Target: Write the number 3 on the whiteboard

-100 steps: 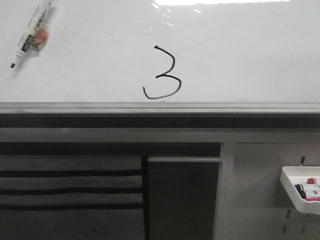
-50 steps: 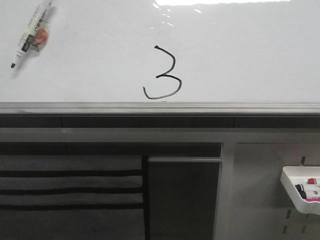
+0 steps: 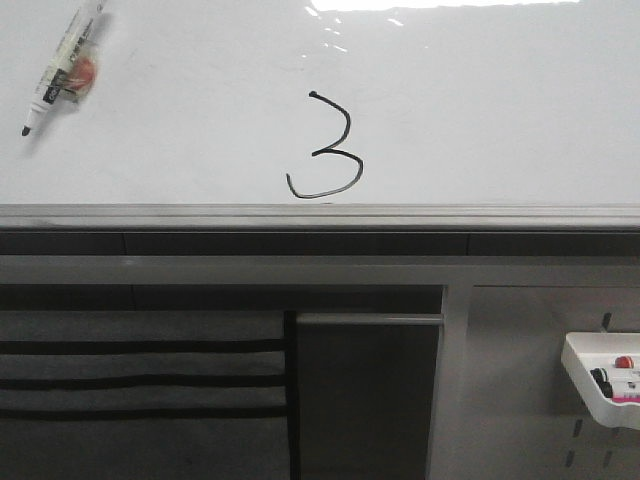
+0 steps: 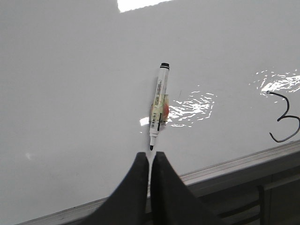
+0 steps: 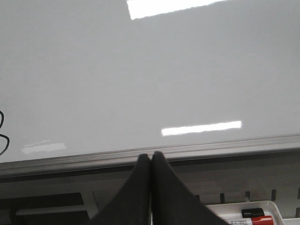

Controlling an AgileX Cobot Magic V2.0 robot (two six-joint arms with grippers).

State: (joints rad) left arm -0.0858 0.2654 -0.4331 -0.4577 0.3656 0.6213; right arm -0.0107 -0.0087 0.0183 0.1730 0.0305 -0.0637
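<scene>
On the whiteboard (image 3: 480, 110) a thin black number 3 (image 3: 316, 154) is drawn just above the grey rail (image 3: 320, 213). An uncapped marker (image 3: 62, 68) is held on the board by a small holder at the far left, tip pointing toward the rail. The front view shows neither gripper. In the left wrist view my left gripper (image 4: 150, 154) is shut and empty, its tips just short of the marker (image 4: 158, 105) tip and apart from it; the number 3 (image 4: 278, 120) is off to the side. My right gripper (image 5: 150, 153) is shut and empty over the rail.
A small white tray (image 3: 600, 385) with markers hangs below the board at the right, also visible in the right wrist view as the tray (image 5: 262, 205). Under the rail are a grey frame and dark panels (image 3: 365, 400).
</scene>
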